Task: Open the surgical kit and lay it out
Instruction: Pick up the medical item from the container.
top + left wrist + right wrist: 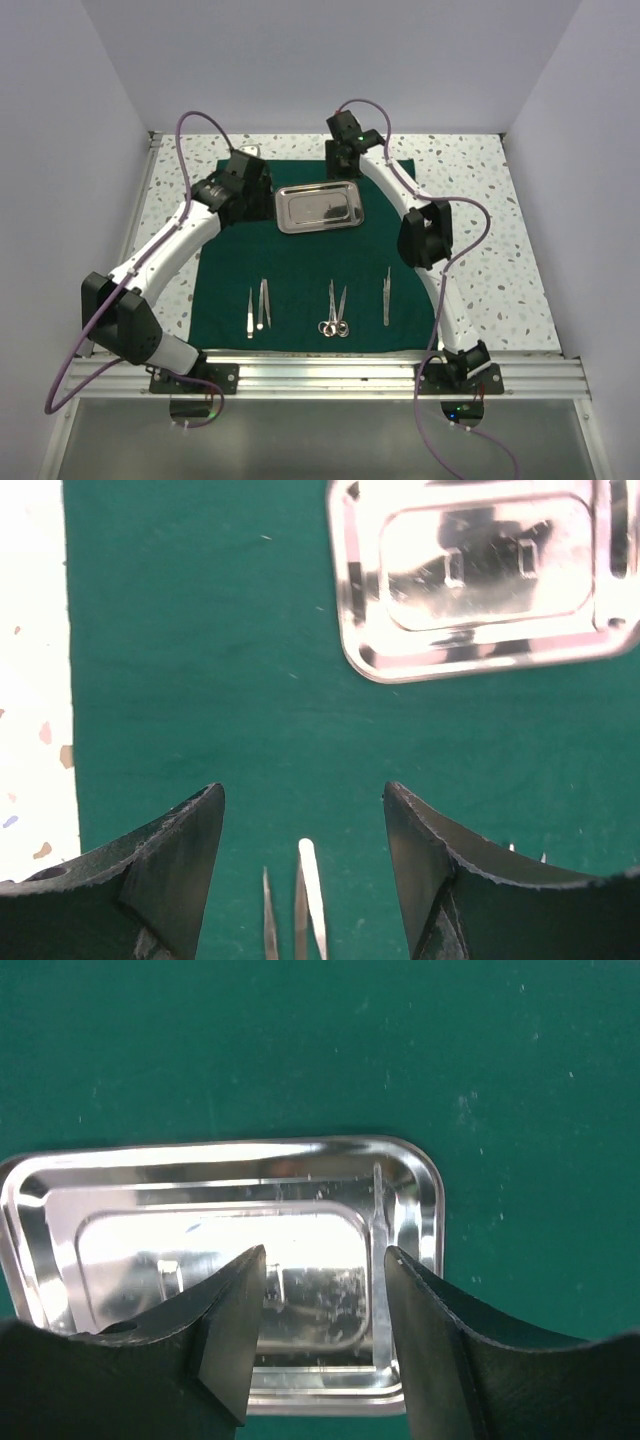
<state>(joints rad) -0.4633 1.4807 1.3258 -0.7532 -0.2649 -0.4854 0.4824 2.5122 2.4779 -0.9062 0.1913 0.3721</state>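
The surgical kit's dark green cloth (300, 270) lies spread flat on the table. On its far half rests the shiny steel tray (320, 207), with a thin metal instrument along its right end. Along the near half lie a pair of tweezers (258, 305), the scissors (334, 312) and another pair of tweezers (386, 296). My left gripper (247, 190) hovers just left of the tray; in the left wrist view the left gripper (302, 790) stands open over bare cloth, with tweezer tips (308, 890) below and the tray (480, 575) at the upper right. My right gripper (345, 160) is at the tray's far edge; the wrist view shows the right gripper (324, 1252) open above the tray (200, 1230), holding nothing.
The speckled tabletop (480, 240) shows around the cloth, with white walls on three sides. An aluminium rail (330, 375) carries the arm bases at the near edge. Purple cables (200, 125) arc over both arms.
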